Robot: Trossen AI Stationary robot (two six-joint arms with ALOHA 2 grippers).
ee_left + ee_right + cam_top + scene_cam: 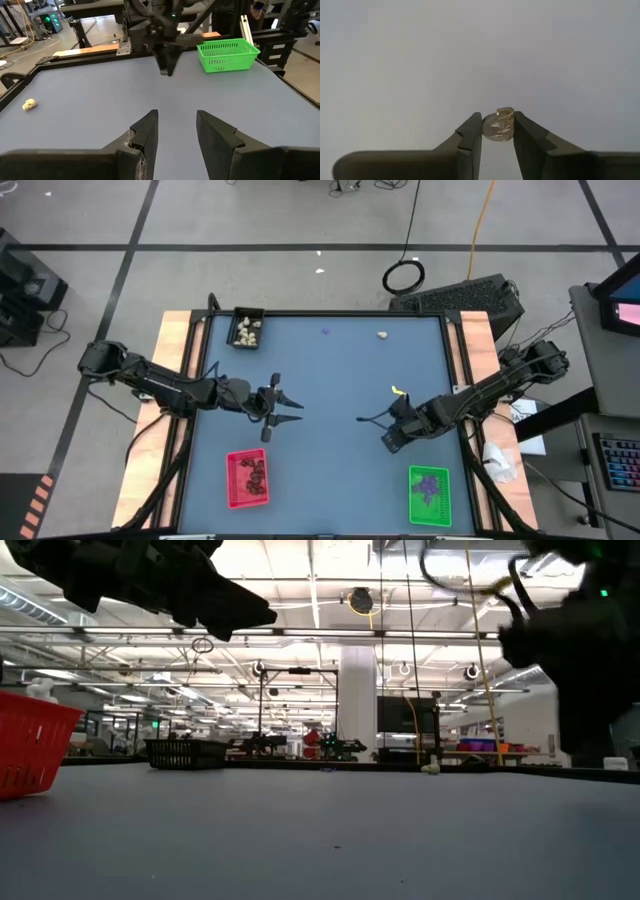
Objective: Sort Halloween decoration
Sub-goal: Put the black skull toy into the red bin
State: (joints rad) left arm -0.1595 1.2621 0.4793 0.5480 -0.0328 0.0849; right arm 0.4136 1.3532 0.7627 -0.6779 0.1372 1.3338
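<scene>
The right gripper [497, 131] pinches a small pale trinket [500, 125] between its fingertips above the table [330, 410], while the left gripper [177, 132] hangs parted, holding nothing.

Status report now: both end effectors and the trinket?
Right end effector shut on small round cream-white trinket. Left end effector open, empty, mid-table. Nothing in the way.

Open tabletop [330, 395] between arms; trays [247, 478] line edges

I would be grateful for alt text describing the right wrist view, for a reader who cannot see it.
The right gripper has its two dark jaws closed on a small pale, translucent trinket, seen from close above. Behind it lies only the bare, pale grey table surface.
</scene>
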